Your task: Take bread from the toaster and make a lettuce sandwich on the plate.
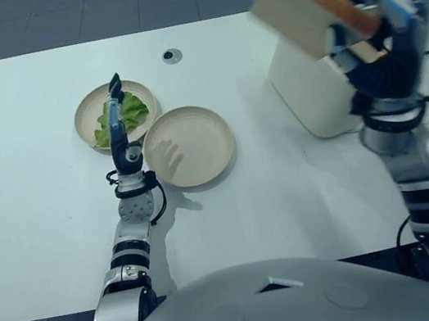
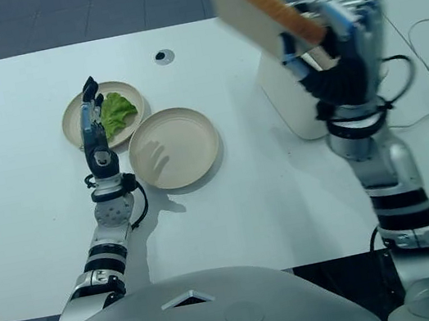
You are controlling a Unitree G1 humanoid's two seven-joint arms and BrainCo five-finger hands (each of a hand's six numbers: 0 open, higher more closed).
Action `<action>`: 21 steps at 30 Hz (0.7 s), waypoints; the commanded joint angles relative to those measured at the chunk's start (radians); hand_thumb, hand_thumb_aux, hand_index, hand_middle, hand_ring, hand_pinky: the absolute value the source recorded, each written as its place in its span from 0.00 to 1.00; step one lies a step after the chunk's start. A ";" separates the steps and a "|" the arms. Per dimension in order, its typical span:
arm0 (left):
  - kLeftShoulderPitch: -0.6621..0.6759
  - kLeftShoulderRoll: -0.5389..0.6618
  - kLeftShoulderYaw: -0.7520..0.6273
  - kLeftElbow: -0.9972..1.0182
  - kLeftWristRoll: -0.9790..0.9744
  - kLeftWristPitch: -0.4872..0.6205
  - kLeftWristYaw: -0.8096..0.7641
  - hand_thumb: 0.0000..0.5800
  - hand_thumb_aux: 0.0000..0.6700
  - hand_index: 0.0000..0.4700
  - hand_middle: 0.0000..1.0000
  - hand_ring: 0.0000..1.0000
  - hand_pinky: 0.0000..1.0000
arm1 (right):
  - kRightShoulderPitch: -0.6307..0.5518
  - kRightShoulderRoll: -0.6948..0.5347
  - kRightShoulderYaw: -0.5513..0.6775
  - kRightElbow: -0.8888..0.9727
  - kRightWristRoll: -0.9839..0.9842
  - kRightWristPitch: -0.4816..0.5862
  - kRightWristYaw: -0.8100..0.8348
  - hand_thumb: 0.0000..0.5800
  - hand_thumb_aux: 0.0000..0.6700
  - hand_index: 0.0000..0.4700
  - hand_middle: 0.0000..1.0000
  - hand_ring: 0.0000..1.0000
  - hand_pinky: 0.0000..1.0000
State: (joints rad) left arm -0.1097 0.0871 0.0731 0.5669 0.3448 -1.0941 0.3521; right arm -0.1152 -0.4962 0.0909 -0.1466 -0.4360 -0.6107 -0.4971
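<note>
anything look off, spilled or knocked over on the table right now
Nothing stands out. The slice of bread is tilted, but it is held in the right hand above the upright toaster. The lettuce lies inside the far plate, the near plate sits flat, and nothing is spilled.

The right hand [image 2: 338,51] grips a bread slice [image 2: 251,2] above the toaster [image 2: 290,106] near the table's [image 2: 271,200] far edge.

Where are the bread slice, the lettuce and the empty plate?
bread slice [image 1: 296,9], left eye view, pale flat face.
lettuce [image 2: 116,111], right eye view, middle of leaf.
empty plate [image 1: 202,138], left eye view, bare centre.
</note>
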 commanded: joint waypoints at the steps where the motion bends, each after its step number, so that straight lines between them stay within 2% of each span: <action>1: -0.038 0.076 0.088 -0.040 0.127 0.091 0.120 0.00 0.00 0.00 0.00 0.00 0.00 | -0.129 0.202 0.222 0.313 0.440 0.082 0.488 1.00 1.00 1.00 1.00 1.00 1.00; 5: -0.066 0.193 0.109 -0.061 0.303 0.220 0.240 0.00 0.00 0.00 0.00 0.00 0.00 | -0.248 0.324 0.217 0.667 0.560 0.205 0.788 1.00 1.00 1.00 1.00 1.00 1.00; 8: -0.088 0.270 0.081 -0.034 0.390 0.335 0.290 0.00 0.00 0.00 0.00 0.00 0.00 | -0.290 0.349 0.229 0.825 0.524 0.219 0.903 1.00 1.00 1.00 1.00 1.00 1.00; 11: -0.132 0.327 0.014 0.032 0.475 0.457 0.314 0.00 0.00 0.00 0.00 0.00 0.00 | -0.310 0.335 0.265 0.901 0.398 0.161 0.890 1.00 1.00 1.00 1.00 1.00 1.00; 14: -0.202 0.385 -0.085 0.137 0.563 0.567 0.322 0.00 0.00 0.00 0.00 0.00 0.00 | -0.305 0.295 0.280 0.866 0.287 0.089 0.841 1.00 1.00 1.00 1.00 1.00 1.00; 15: -0.223 0.401 -0.117 0.171 0.583 0.592 0.321 0.00 0.00 0.00 0.00 0.00 0.00 | -0.303 0.276 0.275 0.840 0.247 0.069 0.810 1.00 0.95 0.95 1.00 1.00 1.00; 16: -0.249 0.417 -0.150 0.219 0.597 0.613 0.314 0.00 0.00 0.00 0.00 0.00 0.00 | -0.303 0.249 0.265 0.806 0.200 0.051 0.768 0.37 0.21 0.21 1.00 1.00 1.00; 17: -0.277 0.430 -0.178 0.269 0.602 0.633 0.299 0.00 0.00 0.00 0.00 0.00 0.00 | -0.306 0.217 0.254 0.771 0.137 0.037 0.709 0.00 0.00 0.00 0.00 0.00 0.00; 21: -0.370 0.461 -0.265 0.440 0.586 0.674 0.224 0.00 0.00 0.00 0.00 0.00 0.00 | -0.295 0.117 0.201 0.606 -0.073 0.046 0.504 0.00 0.00 0.00 0.00 0.00 0.00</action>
State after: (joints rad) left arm -0.4410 0.5270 -0.1567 0.9450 0.9394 -0.4335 0.6121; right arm -0.4161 -0.3404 0.3145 0.5298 -0.4303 -0.5769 0.0777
